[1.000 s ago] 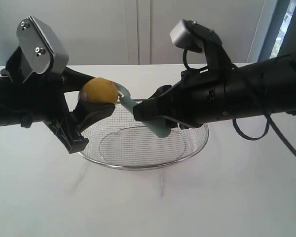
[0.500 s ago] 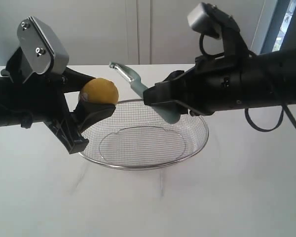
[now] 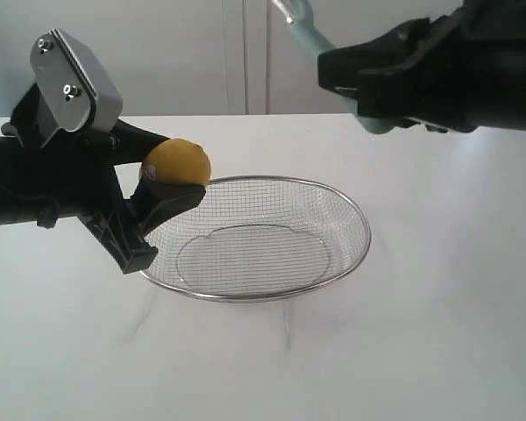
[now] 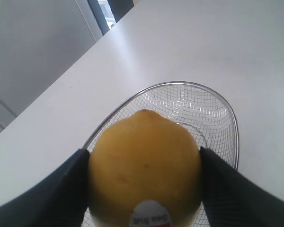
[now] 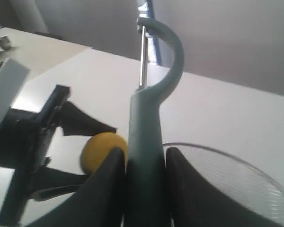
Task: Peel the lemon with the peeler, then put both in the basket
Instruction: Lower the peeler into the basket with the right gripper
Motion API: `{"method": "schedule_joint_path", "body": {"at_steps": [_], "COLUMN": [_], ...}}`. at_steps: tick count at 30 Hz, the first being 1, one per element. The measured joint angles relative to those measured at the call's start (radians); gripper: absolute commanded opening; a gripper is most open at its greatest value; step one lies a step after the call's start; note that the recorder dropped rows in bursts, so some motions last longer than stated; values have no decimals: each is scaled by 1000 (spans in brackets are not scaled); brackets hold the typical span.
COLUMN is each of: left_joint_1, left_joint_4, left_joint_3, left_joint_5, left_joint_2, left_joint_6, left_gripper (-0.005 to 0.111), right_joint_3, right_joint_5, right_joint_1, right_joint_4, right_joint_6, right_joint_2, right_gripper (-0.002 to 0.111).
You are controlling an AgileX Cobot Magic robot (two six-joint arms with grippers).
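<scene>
The left gripper (image 3: 170,168) clamps the lemon (image 3: 177,160) above the left rim of the basket (image 3: 263,296), which stands on the counter (image 3: 421,333). Higher up on the right, the right gripper (image 3: 344,72) grips the peeler (image 3: 305,24) by its teal handle, well apart from the lemon

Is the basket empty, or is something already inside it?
Empty: only bare mesh shows inside the basket. The lemon is held in the air at its edge; the peeler is high above.
</scene>
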Motion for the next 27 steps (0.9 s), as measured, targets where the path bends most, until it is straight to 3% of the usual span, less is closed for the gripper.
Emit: {"method": "schedule_joint_path", "body": {"at_steps": [4, 15, 27], "left_joint_1": [0, 0, 0], "left_joint_4": [0, 0, 0], "left_joint_3": [0, 0, 0], "left_joint_5": [0, 27, 28], "left_joint_2": [0, 0, 0], "left_joint_6": [0, 0, 0], "left_gripper": [0, 0, 0], "right_joint_3": [0, -25, -85], "right_joint_5": [-85, -286, -303], "right_joint_1": [0, 0, 0], "right_joint_4": [-66, -108, -106], "right_joint_6": [38, -114, -125], "right_joint_2": [40, 489, 683], "right_gripper": [0, 0, 0]}}
